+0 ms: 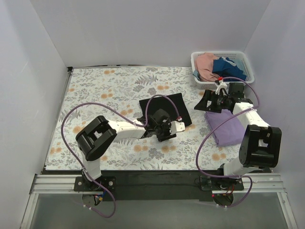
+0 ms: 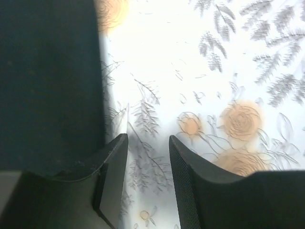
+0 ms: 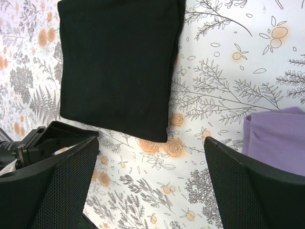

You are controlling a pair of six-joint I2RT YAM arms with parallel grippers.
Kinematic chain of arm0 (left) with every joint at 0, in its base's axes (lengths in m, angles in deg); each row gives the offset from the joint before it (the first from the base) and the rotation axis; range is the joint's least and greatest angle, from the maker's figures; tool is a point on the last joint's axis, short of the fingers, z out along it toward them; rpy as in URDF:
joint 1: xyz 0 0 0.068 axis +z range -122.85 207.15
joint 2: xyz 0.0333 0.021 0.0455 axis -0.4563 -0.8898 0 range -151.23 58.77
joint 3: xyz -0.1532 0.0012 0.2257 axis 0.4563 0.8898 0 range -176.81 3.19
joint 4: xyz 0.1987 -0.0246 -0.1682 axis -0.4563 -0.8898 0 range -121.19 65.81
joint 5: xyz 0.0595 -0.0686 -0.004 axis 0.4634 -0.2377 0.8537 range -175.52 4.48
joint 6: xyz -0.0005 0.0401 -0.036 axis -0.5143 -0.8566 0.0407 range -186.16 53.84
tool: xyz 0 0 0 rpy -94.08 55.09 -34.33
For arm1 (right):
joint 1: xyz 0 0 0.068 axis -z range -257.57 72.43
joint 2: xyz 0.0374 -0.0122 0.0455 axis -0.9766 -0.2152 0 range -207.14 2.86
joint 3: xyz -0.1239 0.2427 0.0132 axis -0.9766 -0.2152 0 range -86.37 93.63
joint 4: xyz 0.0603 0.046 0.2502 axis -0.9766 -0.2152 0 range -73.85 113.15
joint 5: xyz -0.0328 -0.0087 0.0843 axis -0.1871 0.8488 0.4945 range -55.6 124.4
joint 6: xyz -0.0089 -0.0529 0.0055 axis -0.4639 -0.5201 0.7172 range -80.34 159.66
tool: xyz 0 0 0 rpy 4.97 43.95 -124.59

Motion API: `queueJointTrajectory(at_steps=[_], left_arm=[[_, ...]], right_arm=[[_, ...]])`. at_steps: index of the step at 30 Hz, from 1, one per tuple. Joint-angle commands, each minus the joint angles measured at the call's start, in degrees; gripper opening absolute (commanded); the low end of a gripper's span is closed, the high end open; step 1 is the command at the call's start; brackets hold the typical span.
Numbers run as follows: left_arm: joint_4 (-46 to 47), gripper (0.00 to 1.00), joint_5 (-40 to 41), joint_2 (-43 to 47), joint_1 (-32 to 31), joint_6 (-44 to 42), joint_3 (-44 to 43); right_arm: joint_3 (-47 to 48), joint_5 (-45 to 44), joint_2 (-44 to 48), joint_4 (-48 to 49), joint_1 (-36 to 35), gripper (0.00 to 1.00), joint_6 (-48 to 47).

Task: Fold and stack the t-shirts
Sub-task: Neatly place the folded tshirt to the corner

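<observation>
Left claw (image 2: 148, 139), narrowly parted, empty, sits beside black t-shirt (image 2: 47, 81); right claw (image 3: 151, 143) gapes wide.

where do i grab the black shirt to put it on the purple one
Grip the black shirt by the edge facing the purple shirt, coming low from that side with the right gripper. It lies flat, and that edge looks like a rounded fold, so the layers should lift together.

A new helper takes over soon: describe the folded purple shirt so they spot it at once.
Find the floral-patterned table, then the white plastic lattice basket at its far right corner. Just in front of it, by the right arm, lies the folded lavender purple cloth t-shirt. It is the only purple item; the black cloth t-shirt lies mid-table.
</observation>
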Motion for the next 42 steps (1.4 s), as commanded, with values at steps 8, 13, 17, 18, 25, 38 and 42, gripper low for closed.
queueJointTrajectory(at_steps=[8,13,17,18,25,38,42], left_arm=[[5.3,0.4,-3.0,0.2,-0.9,-0.8,-4.7],[10.5,0.39,1.3,-7.0,-2.4,-4.6,-9.3],[15.0,0.38,4.7,-11.2,-2.8,-7.2,-10.7],[15.4,0.38,5.7,-13.0,-2.9,-7.6,-11.4],[16.3,0.0,5.8,-12.5,-3.5,-8.4,-8.2],[10.7,0.0,-3.6,1.1,-1.8,3.3,-2.9],[10.1,0.0,-4.2,1.7,-1.6,5.4,-3.8]], right_arm=[[-1.6,5.3,-0.2,-0.8,1.7,0.96,2.6],[-1.0,8.7,-2.0,-0.8,4.5,0.96,5.2],[-1.2,10.9,-3.2,-0.9,6.8,0.96,6.4],[-1.7,11.0,-3.2,-0.8,7.0,0.96,6.5],[-3.6,12.4,-3.3,0.7,7.0,0.96,7.7],[-16.6,11.9,-0.1,20.8,-1.5,0.98,24.1],[-20.2,9.4,-0.6,29.1,-4.4,0.98,33.0]])
